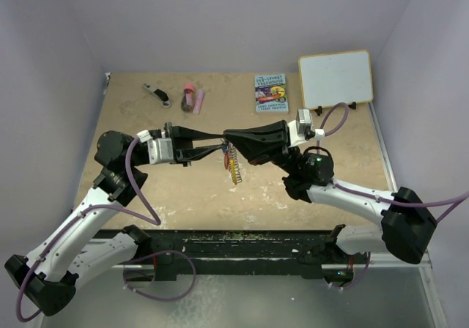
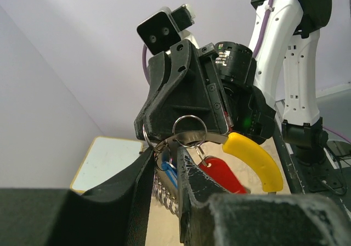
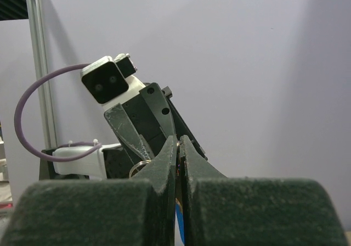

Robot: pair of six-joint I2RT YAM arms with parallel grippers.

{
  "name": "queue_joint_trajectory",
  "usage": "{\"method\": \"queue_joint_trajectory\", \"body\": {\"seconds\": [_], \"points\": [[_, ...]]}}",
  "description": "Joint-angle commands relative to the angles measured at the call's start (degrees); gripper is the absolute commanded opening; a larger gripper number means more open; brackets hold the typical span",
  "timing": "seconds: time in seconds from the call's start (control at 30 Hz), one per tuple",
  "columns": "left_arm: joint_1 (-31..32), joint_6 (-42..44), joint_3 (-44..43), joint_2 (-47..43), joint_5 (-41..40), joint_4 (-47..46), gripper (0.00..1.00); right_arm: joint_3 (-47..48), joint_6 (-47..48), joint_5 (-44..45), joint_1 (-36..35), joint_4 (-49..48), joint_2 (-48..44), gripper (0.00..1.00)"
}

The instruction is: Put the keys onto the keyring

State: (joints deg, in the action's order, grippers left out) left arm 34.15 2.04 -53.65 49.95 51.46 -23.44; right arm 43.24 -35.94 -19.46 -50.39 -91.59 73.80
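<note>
Pinching the keyring [image 1: 234, 165] in the right gripper [image 1: 227, 135], with jaws pressed fully together on its silvery wire, above the middle of the table [image 1: 183, 196]. Letting the coiled and orange-yellow parts dangle toward 6 o'clock from that pinch in the top view. Pointing in from 9 o'clock with the left gripper [image 1: 220, 144], tip to tip with the right one lying toward 3 o'clock. Showing only a narrow gap there, with the blue key [image 2: 168, 172] sitting between the fingers [image 2: 189, 191]; impossible telling whether squeezing it or not. Dangling the red key [image 2: 222, 174] under a small split ring [image 2: 190, 130], at 3 o'clock of the blue one in the left wrist view.
</note>
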Motion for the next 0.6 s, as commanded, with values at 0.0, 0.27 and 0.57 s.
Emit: {"method": "queue_joint_trajectory", "body": {"seconds": [0.0, 0.27, 0.57], "points": [[0.3, -1.1, -2.2, 0.2, 0.2, -1.2, 0.25, 1.8, 3.5, -0.2, -1.0, -3.5, -1.7, 0.0], [0.4, 0.1, -2.8, 0.2, 0.0, -1.6, 0.18, 3.4, 4.8, -2.7, -1.9, -0.6, -1.2, 0.0], [0.3, 0.7, -3.0, 0.2, 0.5, -0.9, 0.03, 4.2, 5.4, -4.4, -2.2, 1.5, -1.2, 0.0]]}}
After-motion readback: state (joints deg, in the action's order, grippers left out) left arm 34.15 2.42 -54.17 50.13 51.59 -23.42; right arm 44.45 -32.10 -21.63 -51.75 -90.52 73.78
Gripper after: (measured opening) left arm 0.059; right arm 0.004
